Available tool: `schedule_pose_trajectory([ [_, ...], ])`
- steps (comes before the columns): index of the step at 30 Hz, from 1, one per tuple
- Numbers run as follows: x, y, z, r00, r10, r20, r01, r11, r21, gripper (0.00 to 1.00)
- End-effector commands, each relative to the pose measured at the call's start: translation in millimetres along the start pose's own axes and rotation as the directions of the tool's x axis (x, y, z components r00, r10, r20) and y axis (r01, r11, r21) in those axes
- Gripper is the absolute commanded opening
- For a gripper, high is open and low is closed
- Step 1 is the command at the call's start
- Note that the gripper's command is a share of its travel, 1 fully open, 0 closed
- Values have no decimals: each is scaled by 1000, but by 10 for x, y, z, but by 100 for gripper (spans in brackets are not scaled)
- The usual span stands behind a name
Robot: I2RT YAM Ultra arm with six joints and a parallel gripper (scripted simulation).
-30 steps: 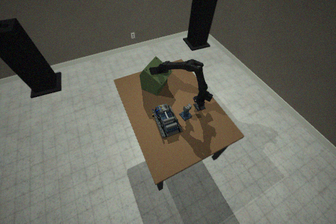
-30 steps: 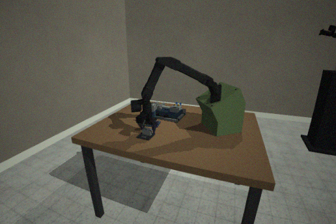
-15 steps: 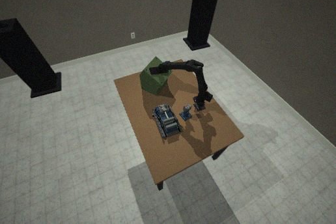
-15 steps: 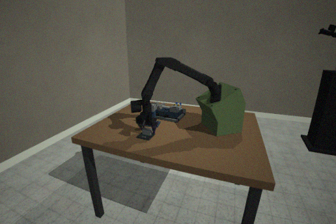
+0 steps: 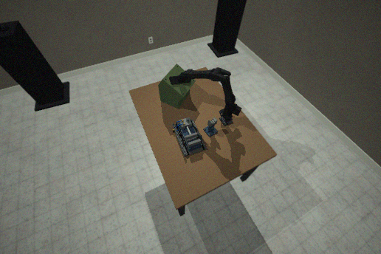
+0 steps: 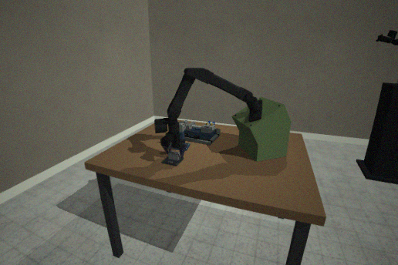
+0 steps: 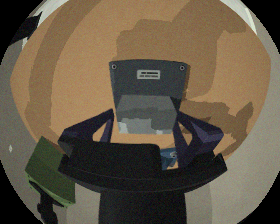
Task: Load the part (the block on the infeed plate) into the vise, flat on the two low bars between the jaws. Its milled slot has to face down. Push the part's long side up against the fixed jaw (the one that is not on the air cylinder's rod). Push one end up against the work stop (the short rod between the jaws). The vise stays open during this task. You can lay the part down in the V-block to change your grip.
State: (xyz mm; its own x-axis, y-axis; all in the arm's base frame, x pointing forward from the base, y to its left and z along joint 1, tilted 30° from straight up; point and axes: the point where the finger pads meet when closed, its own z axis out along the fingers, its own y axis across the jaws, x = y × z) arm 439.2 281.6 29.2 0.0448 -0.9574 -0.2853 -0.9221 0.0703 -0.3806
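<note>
The part, a grey block (image 7: 146, 107) (image 6: 174, 155), sits on the dark infeed plate (image 7: 126, 82) (image 6: 168, 162). My gripper (image 7: 145, 114) is open, pointing down, with one finger at each side of the block; contact is not visible. The slot cannot be made out. The vise (image 5: 189, 138) (image 6: 200, 132) stands across the table; its bars and work stop are too small to tell apart. The V-block stand (image 5: 210, 129) is between the vise and the infeed plate, and its blue base also shows in the wrist view (image 7: 166, 159).
A green faceted housing (image 5: 173, 91) (image 6: 266, 135) (image 7: 53, 172) carries the arm's base on the wooden table (image 5: 218, 174) (image 6: 270, 186). The arm arches from it over to the infeed plate. The infeed plate lies near a table edge. Dark pedestals (image 5: 230, 19) (image 5: 31, 67) stand on the floor.
</note>
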Motion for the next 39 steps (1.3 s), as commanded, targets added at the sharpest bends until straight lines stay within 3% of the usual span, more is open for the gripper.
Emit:
schedule_pose_trajectory([
  [1,-197,-203,-157,999,-4,49,2,998,57,81],
  [25,-197,-203,-157,999,-4,49,2,998,57,81],
  [26,-197,-203,-157,999,-4,49,2,998,57,0],
  [39,-185,-181,-156,999,-5,45,3,999,48,0],
])
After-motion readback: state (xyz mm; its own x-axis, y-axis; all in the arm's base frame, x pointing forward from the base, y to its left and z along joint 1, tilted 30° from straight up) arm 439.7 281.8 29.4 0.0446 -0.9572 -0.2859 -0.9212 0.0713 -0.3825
